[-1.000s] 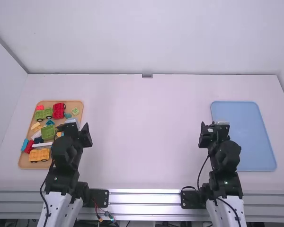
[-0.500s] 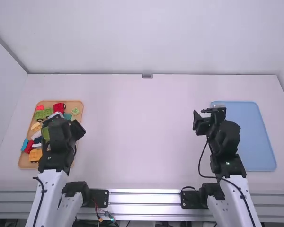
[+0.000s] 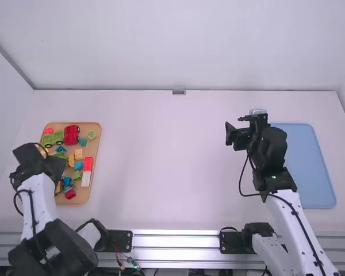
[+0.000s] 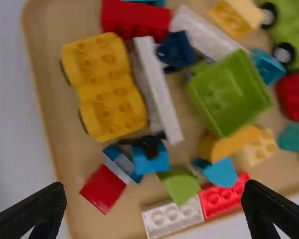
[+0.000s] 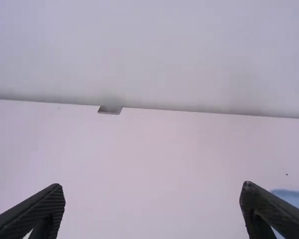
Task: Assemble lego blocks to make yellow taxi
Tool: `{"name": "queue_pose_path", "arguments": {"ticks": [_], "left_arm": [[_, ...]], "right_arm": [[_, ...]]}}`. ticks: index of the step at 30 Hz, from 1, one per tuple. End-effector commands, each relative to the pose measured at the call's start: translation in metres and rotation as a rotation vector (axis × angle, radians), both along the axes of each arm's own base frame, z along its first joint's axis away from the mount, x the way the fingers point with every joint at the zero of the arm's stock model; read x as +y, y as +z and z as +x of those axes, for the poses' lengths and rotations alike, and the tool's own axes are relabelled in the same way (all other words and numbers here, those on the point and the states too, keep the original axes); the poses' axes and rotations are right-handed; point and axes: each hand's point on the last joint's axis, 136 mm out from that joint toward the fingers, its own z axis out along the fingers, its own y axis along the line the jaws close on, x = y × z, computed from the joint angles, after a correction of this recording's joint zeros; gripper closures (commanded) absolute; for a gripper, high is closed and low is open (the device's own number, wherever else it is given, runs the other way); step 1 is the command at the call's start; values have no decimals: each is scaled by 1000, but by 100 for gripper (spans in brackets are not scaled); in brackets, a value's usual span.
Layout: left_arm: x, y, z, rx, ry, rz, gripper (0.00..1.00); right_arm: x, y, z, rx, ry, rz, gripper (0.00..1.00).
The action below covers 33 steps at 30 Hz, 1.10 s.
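The yellow wheeled base, the likely body of the taxi, lies inside the wooden tray, close to one of its edges and stud side up. Just beside it in the tray a narrow white bar is seen, and farther along, a green open box and a yellow rounded block. By another edge of the tray a white studded brick is set end to end with a red studded brick.

Over the tray the left gripper is held, its fingers spread wide with nothing between them. Well to the right of the tray, across the table, the right gripper is held empty, its fingers likewise parted. Beyond it, farthest from the tray, a blue mat is laid.

The choosing of the first part appears to be in hand; no joining is seen. Next, the left fingers would need to be lined up across the base's sides and lowered, with the white bar left undisturbed, before it is lifted from the tray.
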Motion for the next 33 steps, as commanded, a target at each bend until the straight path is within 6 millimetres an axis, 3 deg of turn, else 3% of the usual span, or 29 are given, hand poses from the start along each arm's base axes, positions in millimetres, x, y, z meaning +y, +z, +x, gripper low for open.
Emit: {"name": "queue_pose_path", "arguments": {"ticks": [1,4,6,12,17,18,19,23,30,33], "left_arm": [[10,-7,-3,-23,25,-86,5],[26,-25,-23,22,126,-158,5],[34,-32,-31,50,167,-199,12],[44,-45,-30,151,132,-287,6],[46,-56,-30,211,145,-353,16],[46,-59,-32,221,150,-363,25],[46,-61,-32,225,152,-370,28],[45,-64,-32,219,172,-371,27],[42,-71,-20,209,133,-346,12],[39,-73,-14,206,110,-335,12]], "right_arm": [[4,19,8,-37,13,9,6],[6,22,13,-43,18,11,3],[7,24,16,-49,21,12,2],[8,24,18,-45,23,13,1],[7,23,17,-42,23,12,1],[7,22,17,-40,23,12,1],[7,22,17,-38,22,12,1],[8,22,17,-39,23,12,2],[7,21,17,-33,22,12,1],[7,19,16,-26,23,11,1]]}}
